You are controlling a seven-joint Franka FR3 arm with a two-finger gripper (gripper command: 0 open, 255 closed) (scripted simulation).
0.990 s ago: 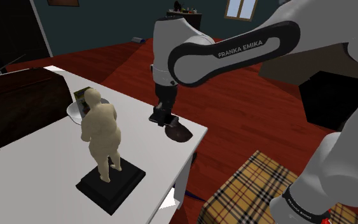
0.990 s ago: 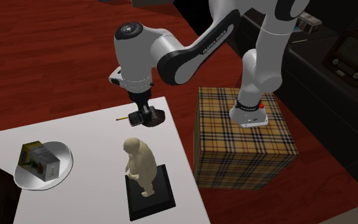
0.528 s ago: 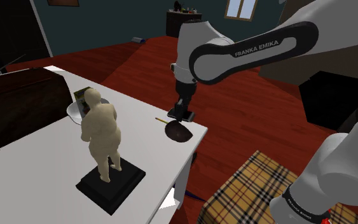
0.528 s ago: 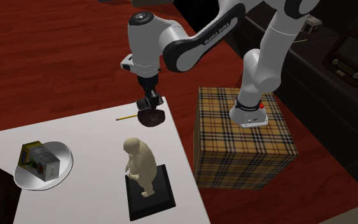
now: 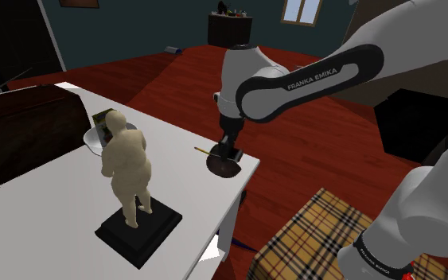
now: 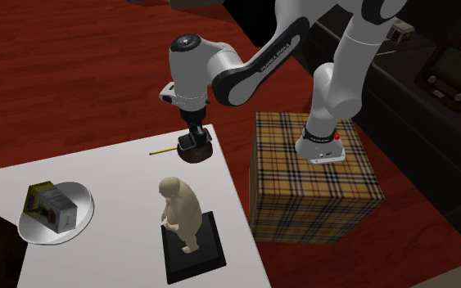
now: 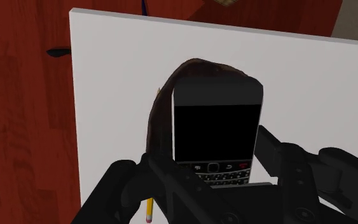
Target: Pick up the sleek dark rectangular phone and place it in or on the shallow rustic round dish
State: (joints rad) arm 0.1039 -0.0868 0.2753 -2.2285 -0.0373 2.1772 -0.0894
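- While the phone [image 7: 217,127] hangs clamped by its keypad end between the two black fingers of the gripper [image 5: 224,149], it sits right over the dish [image 7: 161,121]. Whether its far end already touches the dish cannot be told.
- The dish stands near a corner of the white table [image 7: 107,95], with red floor just past the edge. It looks barely wider than the phone, so an off-centre release could leave the phone tipped on the rim and let it slide out, perhaps over the edge.
- Pressing down too far could shove the light dish toward that corner.
- A yellow pencil [image 7: 149,210] lies just beside the dish; a sideways nudge of the dish would roll it.
- The phone is a flat, glossy black slab with rounded corners, a silvery frame and small keys.
- The dish is dark brown, round, shallow and mottled, with an uneven rim.
- The table top is plain, smooth and matte.
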